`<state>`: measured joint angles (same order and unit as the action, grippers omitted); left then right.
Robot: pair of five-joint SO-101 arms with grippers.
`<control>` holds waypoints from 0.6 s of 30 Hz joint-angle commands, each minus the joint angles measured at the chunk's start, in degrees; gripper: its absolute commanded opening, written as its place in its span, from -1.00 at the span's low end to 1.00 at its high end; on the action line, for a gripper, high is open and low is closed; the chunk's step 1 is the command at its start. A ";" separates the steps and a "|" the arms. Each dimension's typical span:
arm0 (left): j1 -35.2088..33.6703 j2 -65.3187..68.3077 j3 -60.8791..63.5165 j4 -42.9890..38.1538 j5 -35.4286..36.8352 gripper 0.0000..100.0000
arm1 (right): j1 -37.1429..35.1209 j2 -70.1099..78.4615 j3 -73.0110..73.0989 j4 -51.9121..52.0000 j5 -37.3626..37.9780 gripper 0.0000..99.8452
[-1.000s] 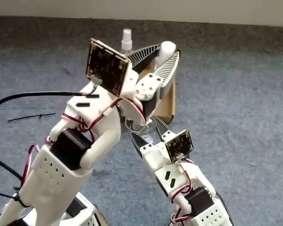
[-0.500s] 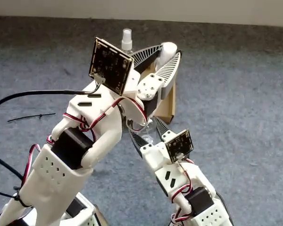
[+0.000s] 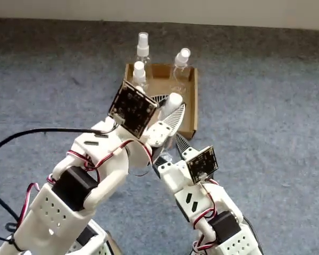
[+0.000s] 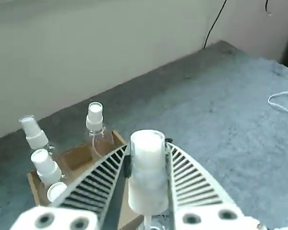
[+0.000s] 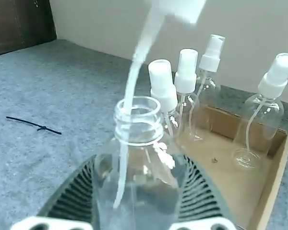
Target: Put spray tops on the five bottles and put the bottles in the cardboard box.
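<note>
Down and back toward the robot has come the left arm (image 3: 95, 175), uncovering the cardboard box (image 3: 193, 106) it hid a second ago and carrying its load over the other arm's bottle. Four capped bottles (image 5: 186, 72) stand at the box's far end, so judging by the count this is the last one to fit. The right gripper (image 3: 167, 154) is clamped round the open bottle (image 5: 137, 115), holding it upright just in front of the box, seemingly as a steady target. Above it the left gripper (image 4: 147, 148) pinches the spray top (image 4: 146, 167) between nearly closed fingers, head up, so the stem hangs straight down. From the high view the arm masks the joint. The right wrist view shows the dip tube (image 5: 129, 96) already inside the neck, the cap not yet seated.
</note>
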<state>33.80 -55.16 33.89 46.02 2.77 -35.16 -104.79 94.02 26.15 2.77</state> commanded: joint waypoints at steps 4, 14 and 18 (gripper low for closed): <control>-0.04 -8.40 8.13 0.53 -6.07 -0.99 | 1.10 -0.48 -2.33 -1.36 -0.35 -0.99; -0.04 -13.32 9.19 9.76 -11.08 -0.72 | 1.10 -0.48 -2.33 -1.36 -0.35 -0.99; -0.04 -13.67 6.99 9.58 -10.99 -0.71 | 1.10 -0.48 -2.24 -1.36 -0.35 -0.99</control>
<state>33.63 -67.74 43.38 55.34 -7.96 -35.16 -104.79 94.02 26.15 2.77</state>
